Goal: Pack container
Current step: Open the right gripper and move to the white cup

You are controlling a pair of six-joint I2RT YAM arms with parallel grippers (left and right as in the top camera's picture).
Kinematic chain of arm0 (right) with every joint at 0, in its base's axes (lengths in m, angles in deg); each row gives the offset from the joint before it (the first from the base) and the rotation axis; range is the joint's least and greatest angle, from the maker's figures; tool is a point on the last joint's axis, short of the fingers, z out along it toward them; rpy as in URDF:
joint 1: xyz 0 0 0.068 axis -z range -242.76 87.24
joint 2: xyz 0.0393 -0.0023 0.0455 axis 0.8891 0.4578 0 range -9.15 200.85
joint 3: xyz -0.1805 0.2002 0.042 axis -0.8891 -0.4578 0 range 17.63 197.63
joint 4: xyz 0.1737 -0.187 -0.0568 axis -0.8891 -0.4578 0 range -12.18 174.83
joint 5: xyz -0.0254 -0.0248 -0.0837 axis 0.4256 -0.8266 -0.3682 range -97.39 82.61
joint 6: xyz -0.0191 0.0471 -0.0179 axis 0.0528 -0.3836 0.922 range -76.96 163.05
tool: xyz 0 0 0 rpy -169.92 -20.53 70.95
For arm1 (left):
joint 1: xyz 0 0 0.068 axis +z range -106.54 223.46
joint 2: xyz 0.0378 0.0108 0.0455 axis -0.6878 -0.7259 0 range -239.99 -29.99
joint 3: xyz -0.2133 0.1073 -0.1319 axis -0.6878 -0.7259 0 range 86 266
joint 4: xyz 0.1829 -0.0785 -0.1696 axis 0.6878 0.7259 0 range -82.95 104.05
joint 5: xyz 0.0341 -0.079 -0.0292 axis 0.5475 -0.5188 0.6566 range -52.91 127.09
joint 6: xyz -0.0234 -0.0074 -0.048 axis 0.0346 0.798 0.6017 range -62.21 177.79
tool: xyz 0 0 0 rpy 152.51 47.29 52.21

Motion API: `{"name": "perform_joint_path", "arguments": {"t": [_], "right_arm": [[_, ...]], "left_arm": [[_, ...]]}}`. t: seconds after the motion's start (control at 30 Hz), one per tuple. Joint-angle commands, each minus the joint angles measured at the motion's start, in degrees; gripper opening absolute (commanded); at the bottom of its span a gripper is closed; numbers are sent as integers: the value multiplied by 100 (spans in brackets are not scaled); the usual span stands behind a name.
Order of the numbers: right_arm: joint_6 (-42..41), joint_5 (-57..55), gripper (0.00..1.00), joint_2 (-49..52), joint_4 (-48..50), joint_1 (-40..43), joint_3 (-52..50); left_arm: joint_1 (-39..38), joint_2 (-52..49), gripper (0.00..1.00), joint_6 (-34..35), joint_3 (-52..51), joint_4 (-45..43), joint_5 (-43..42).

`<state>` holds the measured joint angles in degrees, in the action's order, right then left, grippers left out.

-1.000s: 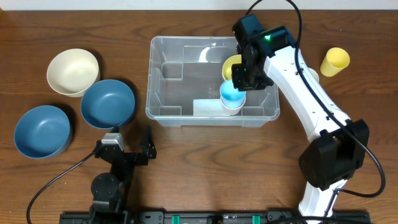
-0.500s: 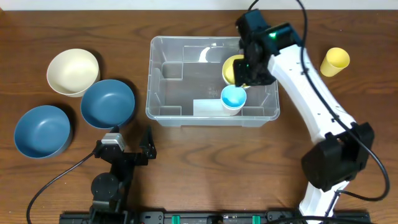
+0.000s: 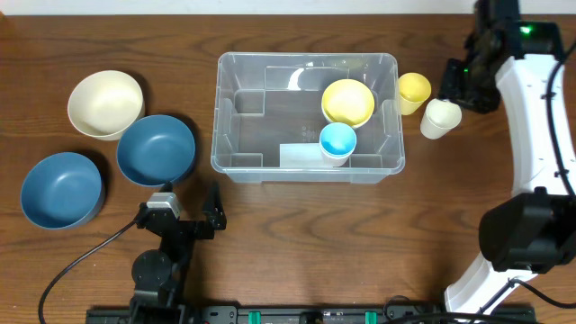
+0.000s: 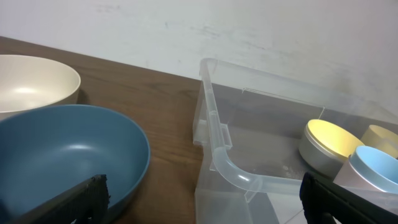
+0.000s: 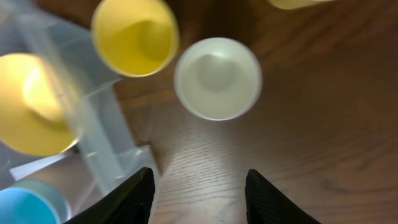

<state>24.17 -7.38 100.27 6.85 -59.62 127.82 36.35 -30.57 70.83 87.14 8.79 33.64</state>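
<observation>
The container (image 3: 308,61), a large clear plastic bin, sits on the wooden table (image 3: 270,252) a little right of centre in the overhead view, its long side running left to right. Inside it, in the right half, a yellow bowl (image 3: 348,101) rests open side up, and a light blue cup (image 3: 337,141) stands upright just in front of it against the near wall, beside a pale label (image 3: 299,155). Just outside the bin's right wall stands a yellow cup (image 3: 414,90), and a white cup (image 3: 441,118) stands close beside it, further right and slightly nearer. The right gripper (image 5: 199,177) hangs above the bare wood next to these two cups; its fingers (image 5: 140,193) are apart with nothing between them, and the white cup lies just ahead of them in the right wrist view. A sliver of another yellow object shows at the top edge of that view. To the left of the bin, a little apart from it, are a cream bowl (image 3: 105,103), a blue bowl (image 3: 156,148) just beside it, and a second blue bowl (image 3: 61,188) nearer the left edge. The left gripper (image 4: 204,183) is held well above the near side of the table, its fingers spread wide and empty, facing the nearer blue bowl and the bin's left corner.
</observation>
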Motion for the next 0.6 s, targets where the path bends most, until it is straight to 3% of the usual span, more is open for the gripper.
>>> {"name": "perform_joint_path", "arguments": {"t": [0.0, 0.2, 0.57], "right_arm": [[63, -68, 48, -98, -9, 236, -111], [-76, -258, 46, -98, 295, 721, -874], [-79, 157, 46, -98, 1882, 881, -2105]], "left_arm": [[35, 35, 98, -116, -92, 210, 17], [35, 35, 98, -116, -92, 210, 17], [35, 35, 98, -116, -92, 210, 17]]}}
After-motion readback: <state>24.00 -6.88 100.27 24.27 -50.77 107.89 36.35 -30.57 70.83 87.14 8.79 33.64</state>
